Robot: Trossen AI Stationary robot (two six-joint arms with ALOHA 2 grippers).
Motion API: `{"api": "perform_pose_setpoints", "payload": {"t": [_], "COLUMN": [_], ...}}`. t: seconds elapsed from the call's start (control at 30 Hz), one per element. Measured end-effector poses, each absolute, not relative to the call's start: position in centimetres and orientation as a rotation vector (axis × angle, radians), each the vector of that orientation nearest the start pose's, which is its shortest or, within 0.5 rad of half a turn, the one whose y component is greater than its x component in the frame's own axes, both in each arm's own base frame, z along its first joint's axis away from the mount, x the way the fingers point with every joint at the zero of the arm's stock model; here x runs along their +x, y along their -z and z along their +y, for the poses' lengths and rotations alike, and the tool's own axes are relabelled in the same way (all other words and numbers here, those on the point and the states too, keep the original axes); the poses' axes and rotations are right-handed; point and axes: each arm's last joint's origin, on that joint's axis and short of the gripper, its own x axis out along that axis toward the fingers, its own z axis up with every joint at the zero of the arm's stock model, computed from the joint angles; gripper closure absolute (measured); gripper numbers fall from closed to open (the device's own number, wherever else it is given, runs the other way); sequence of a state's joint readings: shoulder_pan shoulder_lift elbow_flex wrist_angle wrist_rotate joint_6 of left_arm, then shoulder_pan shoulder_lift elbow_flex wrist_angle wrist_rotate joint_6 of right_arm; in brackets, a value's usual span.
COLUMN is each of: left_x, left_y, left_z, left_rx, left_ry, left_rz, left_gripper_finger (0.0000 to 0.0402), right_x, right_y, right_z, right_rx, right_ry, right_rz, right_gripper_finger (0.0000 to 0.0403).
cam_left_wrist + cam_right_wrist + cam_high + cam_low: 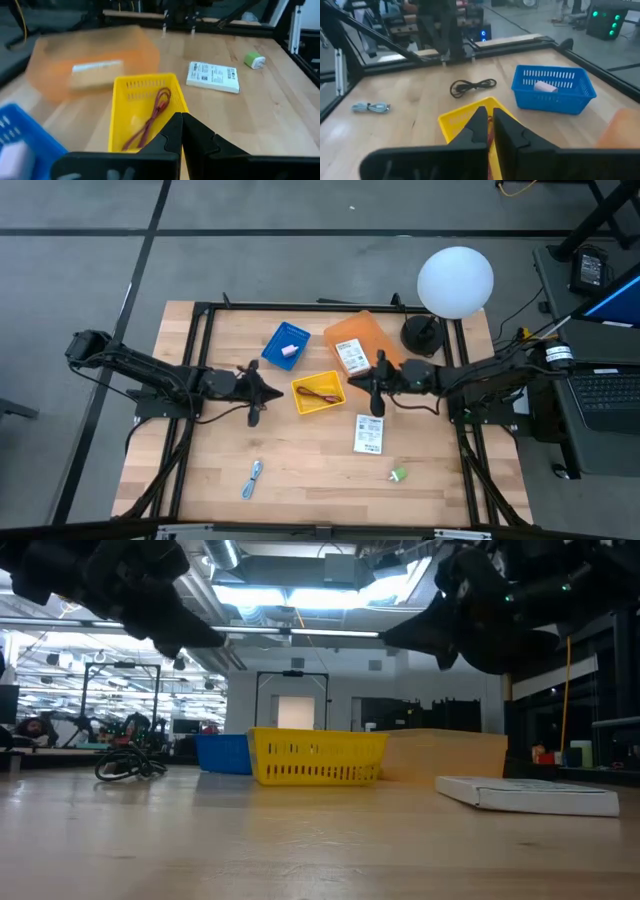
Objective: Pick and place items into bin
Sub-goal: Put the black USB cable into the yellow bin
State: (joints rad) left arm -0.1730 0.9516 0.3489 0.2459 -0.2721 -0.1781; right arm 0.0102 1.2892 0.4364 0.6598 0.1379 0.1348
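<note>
Flanking yellow bin (318, 393) — both hands, blue and orange bins beyond

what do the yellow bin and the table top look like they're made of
Yellow bin: looks like moulded plastic, glossy and evenly coloured; its walls are slotted, a lattice typical of cheap plastic baskets. A dark-red cord lies inside it.

Table top: appears to be wood, pale and matte, with plank seams and grain showing; whether solid or veneer can't be told.
</note>
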Motion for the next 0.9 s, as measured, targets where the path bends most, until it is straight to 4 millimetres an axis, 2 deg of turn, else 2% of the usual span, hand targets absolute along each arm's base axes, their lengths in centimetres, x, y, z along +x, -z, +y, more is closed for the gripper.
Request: {"api": "perform_pose_setpoints", "payload": {"t": [0.2, 0.37, 0.47, 0.67, 0.9], "left_x": [18.7, 18.2, 17.9, 17.9, 17.3], "left_y": [-19.1, -20.5, -21.8, -23.7, -23.1], "left_z": [-2.3, -2.3, -2.2, -2.1, -1.2], "left_rx": [-0.27, -0.387, -0.448, -0.506, -0.546], "left_ry": [-0.264, -0.351, -0.411, -0.466, -0.593], "left_rz": [0.455, 0.678, 0.747, 0.749, 0.783], "left_gripper_finger": [0.0398, 0.0398, 0.0398, 0.0398, 0.0397], "right_x": [24.5, 24.5, 24.5, 24.5, 24.5], "right_y": [-19.2, -19.2, -19.2, -19.2, -19.2], "right_z": [-0.4, -0.6, -0.7, -0.7, -0.8], "right_rx": [0.135, 0.136, 0.136, 0.118, 0.108], "right_ry": [0.149, 0.16, 0.163, 0.181, 0.222], "right_rz": [0.161, 0.161, 0.162, 0.162, 0.16], "right_gripper_finger": [0.0395, 0.0402, 0.04, 0.0397, 0.0396]}}
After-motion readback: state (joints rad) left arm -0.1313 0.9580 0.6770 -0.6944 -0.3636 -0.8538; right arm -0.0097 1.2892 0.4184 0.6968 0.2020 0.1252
